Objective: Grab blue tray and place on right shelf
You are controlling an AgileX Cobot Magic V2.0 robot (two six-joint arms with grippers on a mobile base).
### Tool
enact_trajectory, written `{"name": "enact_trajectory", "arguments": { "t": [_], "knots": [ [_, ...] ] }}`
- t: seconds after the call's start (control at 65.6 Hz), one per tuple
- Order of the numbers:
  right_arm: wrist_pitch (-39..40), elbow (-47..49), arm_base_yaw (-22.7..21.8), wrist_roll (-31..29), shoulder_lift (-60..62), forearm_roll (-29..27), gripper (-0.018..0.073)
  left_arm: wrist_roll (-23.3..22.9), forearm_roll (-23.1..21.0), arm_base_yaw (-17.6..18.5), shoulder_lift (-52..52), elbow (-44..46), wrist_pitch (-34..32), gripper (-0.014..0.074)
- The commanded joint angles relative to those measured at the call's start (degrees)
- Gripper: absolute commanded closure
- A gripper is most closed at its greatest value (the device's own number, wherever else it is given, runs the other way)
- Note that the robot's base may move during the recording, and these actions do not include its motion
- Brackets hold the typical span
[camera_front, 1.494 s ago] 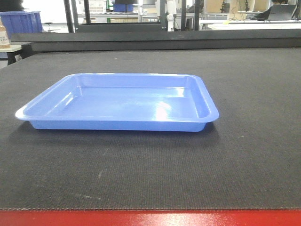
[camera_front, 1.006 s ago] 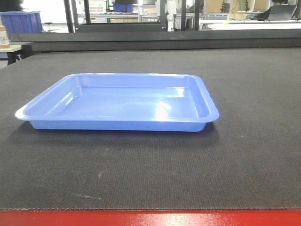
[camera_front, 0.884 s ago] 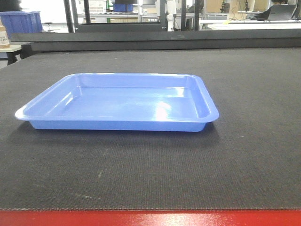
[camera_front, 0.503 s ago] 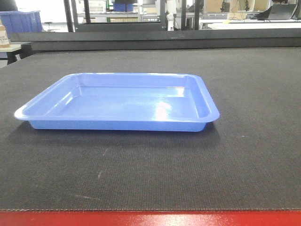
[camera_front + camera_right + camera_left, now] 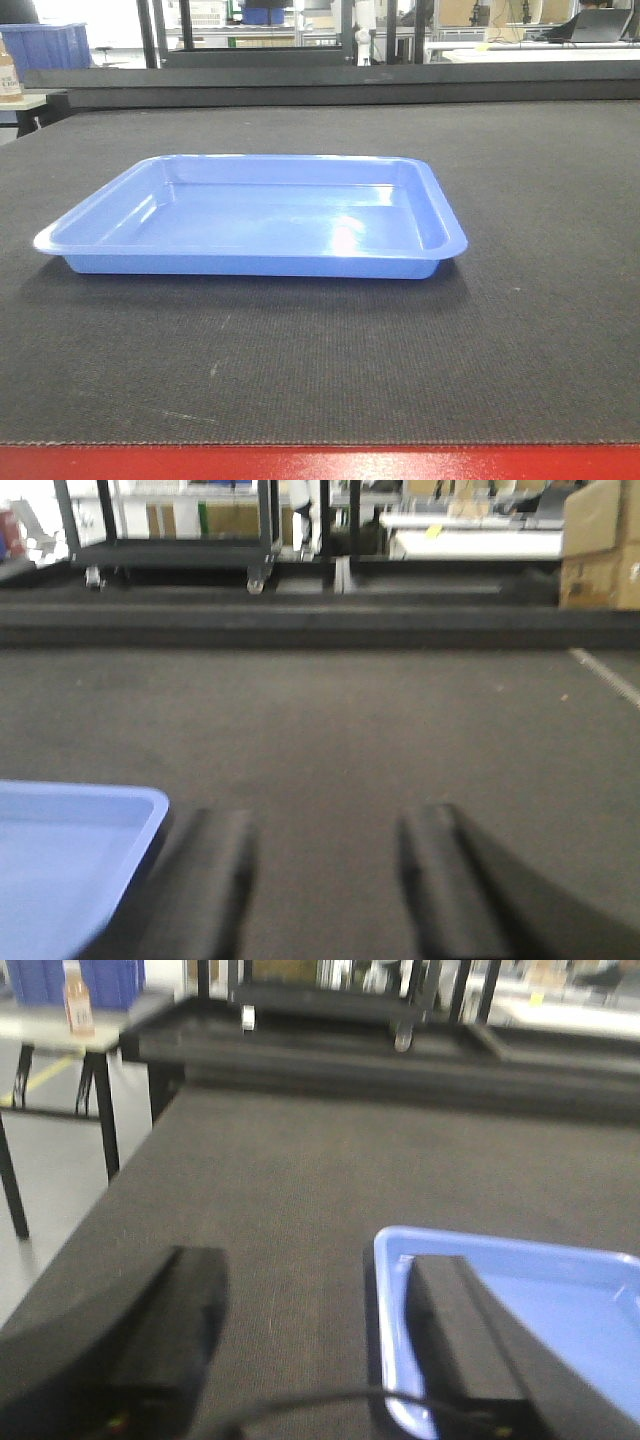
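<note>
Compared with half a second ago you'll find almost nothing changed. The shallow, glossy periwinkle-blue plastic tray [image 5: 250, 215] lies in practically the same spot, its near-left corner a hair further right in the front view.

Count one tray, flat on the dark grey mat [image 5: 540, 300] of the red-edged table [image 5: 320, 465]. It sits left of the mat's middle and well back from the red front edge. Two darker blue plastic bins [image 5: 45, 45] stand far behind the table.

You have two grippers, each with two black fingers. The left gripper [image 5: 318, 1265] is spread wide and is held high, short of the tray. Neither finger [image 5: 455, 1330] is over the tray. Neither touches the tray, and nothing is clamped.

The right gripper [image 5: 328, 820] is also spread and grasps nothing. Both of its fingers [image 5: 215, 870] are high up and away from the tray.
</note>
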State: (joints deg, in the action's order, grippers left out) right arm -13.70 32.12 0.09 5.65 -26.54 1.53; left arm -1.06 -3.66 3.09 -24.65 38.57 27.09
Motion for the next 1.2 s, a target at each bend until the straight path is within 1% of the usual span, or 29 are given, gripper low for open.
{"name": "enact_trajectory", "arguments": {
  "t": [0.0, 0.061, 0.122, 0.152, 0.229, 0.351, 0.396, 0.473, 0.579, 0.671, 0.686, 0.732, 0.808, 0.869, 0.945, 1.067, 1.189],
  "knots": [
    [6.6, 2.9, 1.4, -0.3, -4.7, 0.1, -0.0078, 0.3, 0.0, 0.5, -5.1, 2.9, -4.3, 0.0153],
    [6.5, 4.8, 3.2, -0.3, -7.4, 0.1, -0.0063, 0.3, -0.4, 0.6, -8.7, 4.4, -4.1, 0.0153],
    [6.2, 7.7, 6.2, -0.3, -10.5, -0.1, -0.0062, 0.3, -0.5, 1.3, -12.0, 7.1, -3.0, 0.0153],
    [5.7, 9.2, 8.0, -0.3, -12.2, -0.2, -0.0062, 1.1, -0.5, 2.0, -14.0, 8.9, -2.0, 0.0153],
    [2.9, 14.1, 12.6, -0.3, -16.5, -0.4, -0.0062, 4.8, -0.5, 4.3, -18.7, 13.1, 1.1, 0.0153],
    [-5.6, 24.0, 21.1, -0.3, -26.6, -0.7, -0.0062, 5.3, -0.5, 9.1, -28.0, 21.2, 7.6, 0.0153],
    [-9.6, 27.8, 23.4, -0.3, -31.0, -0.8, -0.0062, 5.3, -0.5, 10.3, -31.3, 23.7, 10.8, 0.0153],
    [-16.8, 34.5, 25.6, 0.4, -38.6, -0.9, -0.0062, 5.3, -0.5, 11.9, -38.8, 29.2, 15.9, 0.0153],
    [-26.7, 44.3, 25.6, 5.4, -49.7, -0.7, -0.0062, 4.7, 0.3, 12.0, -48.4, 36.1, 22.0, 0.0153],
    [-32.9, 51.0, 24.8, 8.8, -57.1, -0.4, -0.0062, 1.1, 3.7, 11.9, -55.9, 41.3, 25.3, 0.0153],
    [-33.7, 51.9, 24.8, 9.3, -58.2, -0.4, -0.0062, 0.2, 4.9, 11.9, -57.0, 42.1, 25.9, 0.0153],
    [-36.0, 54.6, 24.8, 10.5, -61.3, 0.0, -0.0062, -1.9, 6.6, 11.9, -60.1, 44.2, 27.8, 0.0153],
    [-37.9, 59.2, 24.8, 12.0, -66.8, 0.8, -0.0062, -4.5, 8.2, 11.9, -66.0, 48.7, 31.0, 0.0153],
    [-39.2, 62.0, 24.6, 14.2, -70.4, 1.8, -0.0062, -6.4, 8.1, 11.9, -70.0, 51.9, 33.0, 0.0154],
    [-40.3, 64.6, 24.1, 16.4, -74.2, 1.8, -0.0062, -6.4, 6.3, 11.9, -74.6, 55.2, 34.5, 0.0154],
    [-40.2, 65.9, 22.7, 18.3, -78.4, 1.8, -0.0062, -6.4, 4.4, 11.9, -79.4, 58.5, 33.9, 0.0155],
    [-39.8, 65.9, 21.9, 18.3, -81.6, 1.8, -0.0062, -6.4, 2.8, 11.9, -82.5, 59.2, 31.9, 0.0157]
  ]
}}
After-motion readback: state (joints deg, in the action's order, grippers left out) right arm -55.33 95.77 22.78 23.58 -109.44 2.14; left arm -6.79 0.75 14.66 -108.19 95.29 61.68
